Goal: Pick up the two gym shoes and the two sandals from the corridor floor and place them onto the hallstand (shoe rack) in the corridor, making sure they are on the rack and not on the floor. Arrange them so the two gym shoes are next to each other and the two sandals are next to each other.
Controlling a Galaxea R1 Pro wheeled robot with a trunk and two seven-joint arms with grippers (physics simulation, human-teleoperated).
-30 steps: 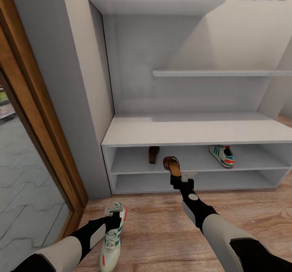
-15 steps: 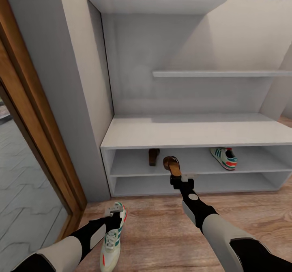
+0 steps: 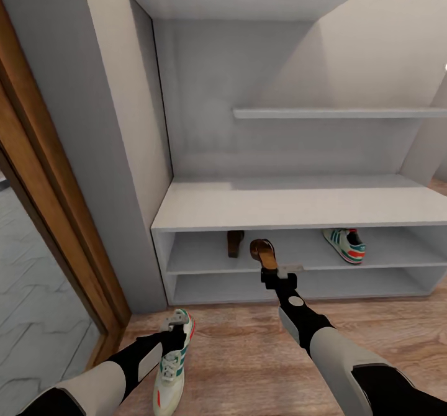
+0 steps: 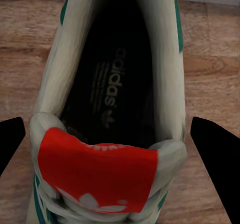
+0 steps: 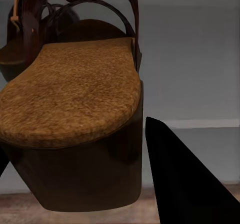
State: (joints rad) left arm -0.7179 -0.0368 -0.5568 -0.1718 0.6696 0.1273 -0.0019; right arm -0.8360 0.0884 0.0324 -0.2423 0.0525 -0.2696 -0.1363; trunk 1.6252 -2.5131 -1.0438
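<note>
My right gripper (image 3: 268, 269) is shut on the heel of a brown sandal (image 3: 262, 252), holding it in front of the hallstand's (image 3: 285, 206) upper low shelf. Up close, the sandal's tan insole (image 5: 75, 93) sits beside one dark finger (image 5: 185, 179). The other sandal (image 3: 235, 242) stands on that shelf, further in and to the left. A white, teal and red gym shoe (image 3: 344, 244) lies at the shelf's right. My left gripper (image 3: 175, 324) is shut on the second gym shoe (image 3: 171, 366) low over the corridor floor (image 3: 248, 354), its fingers (image 4: 215, 149) flanking the shoe's sides (image 4: 107, 83).
A wooden door frame (image 3: 56, 217) and a grey wall panel (image 3: 93, 155) stand to the left of the rack. Stepped wall shelves (image 3: 329, 112) rise above the broad flat top. The bottom shelf (image 3: 298, 282) holds nothing.
The whole view has shifted slightly, so the rack sits a little lower and its gym shoe further right. Both arms and the shoes they hold keep the same place in the view.
</note>
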